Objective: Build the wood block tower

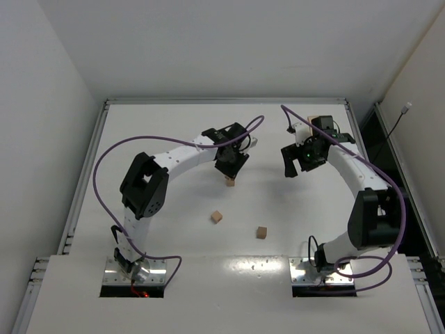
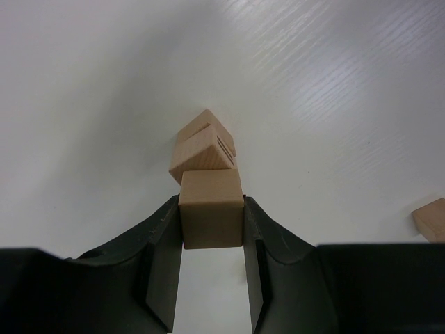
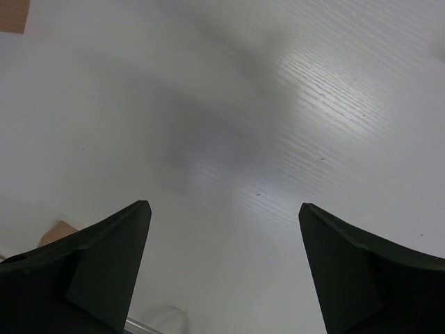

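My left gripper [image 2: 211, 203] is shut on a plain light-brown wooden cube [image 2: 211, 221], its jaws pressed on two opposite sides. Just beyond it two more cubes sit stacked [image 2: 202, 154], the upper one turned a little askew. I cannot tell whether the held cube touches the stack. In the top view the left gripper [image 1: 231, 165] hangs over this stack [image 1: 229, 181] at mid-table. My right gripper [image 1: 297, 161] is open and empty over bare table, its jaws wide apart in the right wrist view [image 3: 224, 205].
Two loose cubes lie nearer the arm bases, one [image 1: 217, 217] left of the other [image 1: 261, 232]. A cube shows at the right edge of the left wrist view [image 2: 431, 219]. A tan object [image 1: 313, 120] sits behind the right arm. Raised rails border the table.
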### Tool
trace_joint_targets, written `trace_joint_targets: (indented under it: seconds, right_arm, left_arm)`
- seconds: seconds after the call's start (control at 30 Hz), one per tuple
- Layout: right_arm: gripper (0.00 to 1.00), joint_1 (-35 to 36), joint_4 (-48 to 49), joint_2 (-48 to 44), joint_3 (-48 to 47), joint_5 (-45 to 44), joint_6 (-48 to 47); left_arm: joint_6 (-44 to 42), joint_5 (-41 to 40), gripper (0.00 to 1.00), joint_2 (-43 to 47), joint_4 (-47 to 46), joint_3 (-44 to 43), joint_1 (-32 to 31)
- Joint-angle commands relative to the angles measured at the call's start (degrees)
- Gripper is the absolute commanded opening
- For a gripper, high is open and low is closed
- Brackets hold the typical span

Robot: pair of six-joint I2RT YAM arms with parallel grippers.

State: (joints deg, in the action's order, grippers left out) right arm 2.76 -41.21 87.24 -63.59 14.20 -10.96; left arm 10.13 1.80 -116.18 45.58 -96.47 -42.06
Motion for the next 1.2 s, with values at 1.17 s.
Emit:
trace_joint_targets:
  seconds: [1.17]
  right_arm:
    - [0.84, 0.3, 1.0, 0.6, -2.6, 2.2, -0.7]
  left_arm:
    - [0.8, -0.6, 0.42, 0.1, -2.8, 0.0, -0.5]
